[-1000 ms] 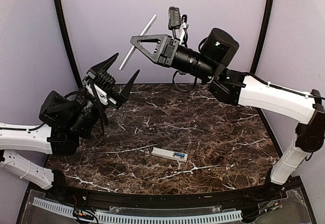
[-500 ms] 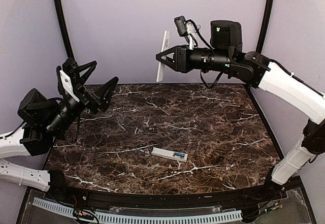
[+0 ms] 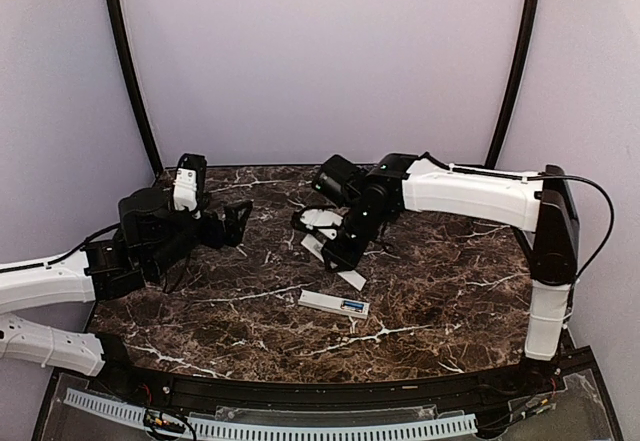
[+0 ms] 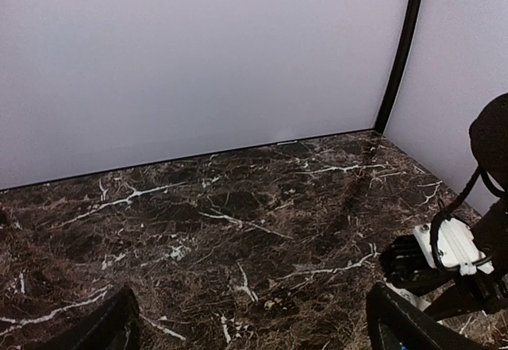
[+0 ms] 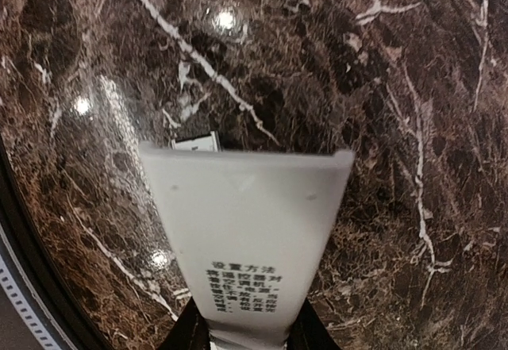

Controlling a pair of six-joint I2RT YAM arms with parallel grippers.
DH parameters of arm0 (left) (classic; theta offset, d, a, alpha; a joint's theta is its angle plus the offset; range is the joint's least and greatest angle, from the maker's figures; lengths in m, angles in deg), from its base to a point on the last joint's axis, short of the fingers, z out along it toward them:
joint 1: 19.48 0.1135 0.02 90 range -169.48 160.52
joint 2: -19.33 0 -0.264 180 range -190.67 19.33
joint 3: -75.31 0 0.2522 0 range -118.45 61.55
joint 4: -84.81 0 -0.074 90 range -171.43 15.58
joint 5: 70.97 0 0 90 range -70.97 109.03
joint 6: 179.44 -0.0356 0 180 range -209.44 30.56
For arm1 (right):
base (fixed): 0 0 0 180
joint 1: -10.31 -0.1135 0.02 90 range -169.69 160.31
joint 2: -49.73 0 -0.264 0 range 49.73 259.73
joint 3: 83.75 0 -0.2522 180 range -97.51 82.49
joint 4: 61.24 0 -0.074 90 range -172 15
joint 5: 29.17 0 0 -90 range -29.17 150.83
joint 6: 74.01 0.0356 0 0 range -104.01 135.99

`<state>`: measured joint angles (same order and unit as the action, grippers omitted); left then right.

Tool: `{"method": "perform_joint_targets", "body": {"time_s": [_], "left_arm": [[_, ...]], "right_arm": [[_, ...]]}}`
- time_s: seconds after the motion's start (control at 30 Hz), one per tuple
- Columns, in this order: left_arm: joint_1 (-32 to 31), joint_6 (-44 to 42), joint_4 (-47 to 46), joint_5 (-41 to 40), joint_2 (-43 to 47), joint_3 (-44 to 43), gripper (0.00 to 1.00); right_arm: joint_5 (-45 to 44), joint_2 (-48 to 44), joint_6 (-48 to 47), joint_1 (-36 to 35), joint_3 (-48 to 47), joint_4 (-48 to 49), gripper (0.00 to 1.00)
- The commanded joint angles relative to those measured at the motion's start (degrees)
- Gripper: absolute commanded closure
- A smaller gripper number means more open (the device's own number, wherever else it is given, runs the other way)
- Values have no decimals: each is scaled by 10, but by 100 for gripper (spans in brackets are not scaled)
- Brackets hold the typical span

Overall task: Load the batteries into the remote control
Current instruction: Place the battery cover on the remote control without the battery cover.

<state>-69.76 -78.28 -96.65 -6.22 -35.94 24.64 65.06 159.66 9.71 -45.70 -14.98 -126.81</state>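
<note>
Gripping cover strip, right claw hangs near remote.

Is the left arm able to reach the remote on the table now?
Probably yes. The left claw is open and empty, and the remote lies uncovered on the table. The right claw, holding the white cover just behind the remote, might crowd the approach.

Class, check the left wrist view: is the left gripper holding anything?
No, the left gripper is wide open, with only table showing between its fingers.
</note>
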Motion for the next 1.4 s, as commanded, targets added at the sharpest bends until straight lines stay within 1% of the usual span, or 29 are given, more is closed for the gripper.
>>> {"method": "perform_joint_targets", "body": {"time_s": [0.0, 0.23, 0.4, 0.9, 1.17, 1.37], "left_arm": [[30, 67, -9, 20, -17, 32, 1], [44, 71, -18, 37, -64, 31, 1], [49, 69, -17, 52, -85, 21, 1], [65, 65, -11, 60, -93, 13, 2], [67, 63, -10, 62, -94, 12, 2], [68, 63, -10, 65, -93, 12, 2]], "right_arm": [[-64, 34, -39, -21, -36, -113, 96], [-88, 88, -35, -39, -58, -150, 94], [-96, 110, -32, -50, -68, -162, 94], [-113, 153, -46, -55, -79, -150, 91], [-81, 154, -49, -58, -76, -154, 88], [-73, 155, -54, -60, -74, -156, 88]]}}
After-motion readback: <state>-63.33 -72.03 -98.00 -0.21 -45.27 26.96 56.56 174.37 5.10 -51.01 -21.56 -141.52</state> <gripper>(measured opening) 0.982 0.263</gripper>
